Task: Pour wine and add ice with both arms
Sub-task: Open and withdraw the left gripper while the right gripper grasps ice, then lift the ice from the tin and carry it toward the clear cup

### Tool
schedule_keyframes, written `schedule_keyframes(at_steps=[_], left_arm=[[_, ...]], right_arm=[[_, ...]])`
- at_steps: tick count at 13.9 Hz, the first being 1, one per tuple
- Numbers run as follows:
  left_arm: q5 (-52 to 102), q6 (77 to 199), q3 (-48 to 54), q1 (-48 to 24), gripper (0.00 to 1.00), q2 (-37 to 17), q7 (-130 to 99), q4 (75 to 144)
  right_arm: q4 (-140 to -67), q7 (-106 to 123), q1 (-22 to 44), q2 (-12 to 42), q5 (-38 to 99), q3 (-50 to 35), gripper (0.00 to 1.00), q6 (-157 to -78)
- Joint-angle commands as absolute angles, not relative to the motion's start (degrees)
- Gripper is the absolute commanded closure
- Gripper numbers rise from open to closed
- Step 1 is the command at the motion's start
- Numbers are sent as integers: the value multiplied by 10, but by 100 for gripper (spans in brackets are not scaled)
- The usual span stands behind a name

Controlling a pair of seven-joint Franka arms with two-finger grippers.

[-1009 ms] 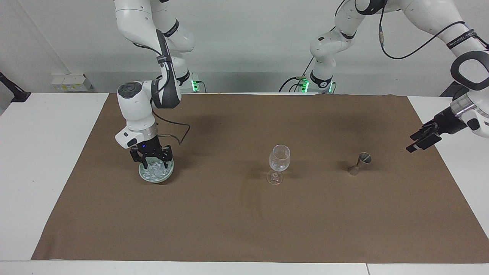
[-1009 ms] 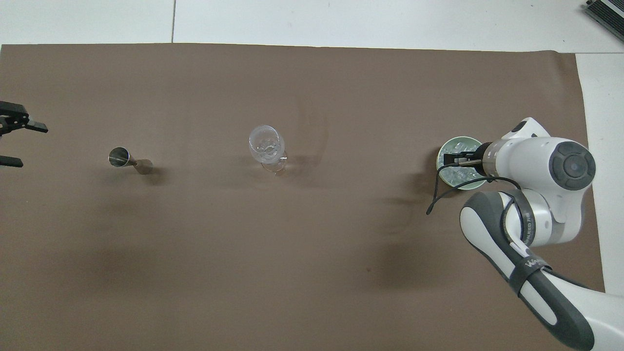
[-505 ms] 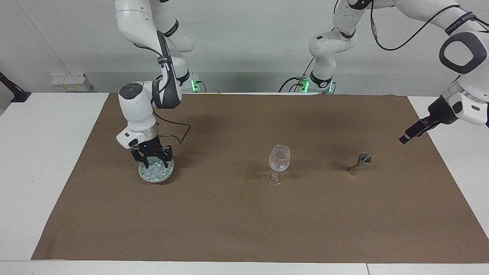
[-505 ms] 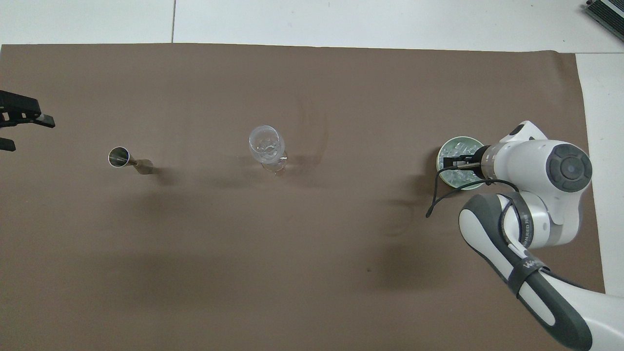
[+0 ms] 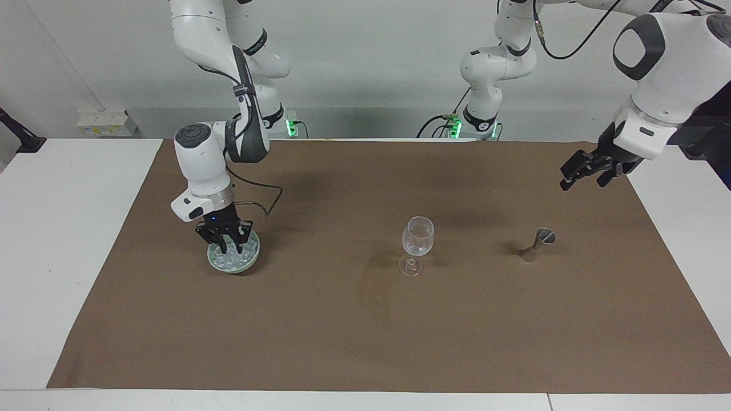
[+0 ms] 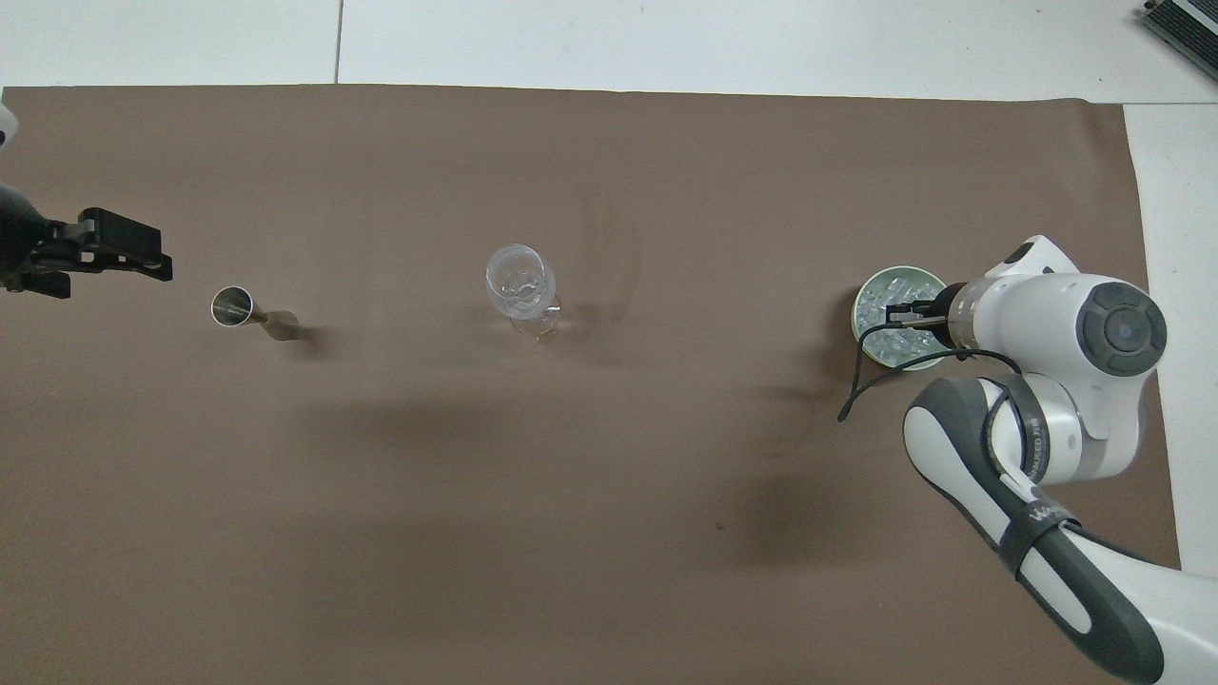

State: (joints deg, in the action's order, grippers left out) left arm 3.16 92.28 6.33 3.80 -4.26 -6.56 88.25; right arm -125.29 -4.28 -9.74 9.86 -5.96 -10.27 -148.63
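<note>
The right gripper is down in the pale green bowl among the ice, its fingers drawn in toward each other around the lumps, though whether a lump is clamped between them cannot be told; the bowl sits on the brown mat toward the right arm's end of the table; the left gripper hangs in the air over the mat's edge at the left arm's end, its fingers apart and holding nothing; the stemmed glass stands upright near the middle of the mat, well apart from the bowl; the metal jigger stands between the glass and the left arm's end.
</note>
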Motion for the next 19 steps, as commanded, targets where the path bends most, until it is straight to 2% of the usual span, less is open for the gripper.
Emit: schedule_keyframes(at_steps=[1, 3, 6, 9, 15, 19], left_arm=[[17, 930, 47, 22, 0, 20, -47, 952], [17, 969, 47, 15, 0, 54, -44, 1005], [17, 960, 45, 7, 0, 57, 14, 1002], [18, 911, 45, 14, 0, 52, 14, 952], [24, 911, 45, 14, 0, 57, 11, 952], [22, 850, 43, 14, 0, 66, 15, 945]], right_arm=[[-1264, -55, -105, 90, -77, -107, 80, -1498], [-1263, -55, -105, 90, -77, -108, 90, -1495], [-1254, -58, -103, 86, -77, -108, 99, -1491], [-1242, -60, -100, 79, -76, -109, 100, -1484], [-1185, -58, -99, 68, -69, -112, 100, -1448], [-1112, -59, -97, 67, -67, -116, 100, -1382]])
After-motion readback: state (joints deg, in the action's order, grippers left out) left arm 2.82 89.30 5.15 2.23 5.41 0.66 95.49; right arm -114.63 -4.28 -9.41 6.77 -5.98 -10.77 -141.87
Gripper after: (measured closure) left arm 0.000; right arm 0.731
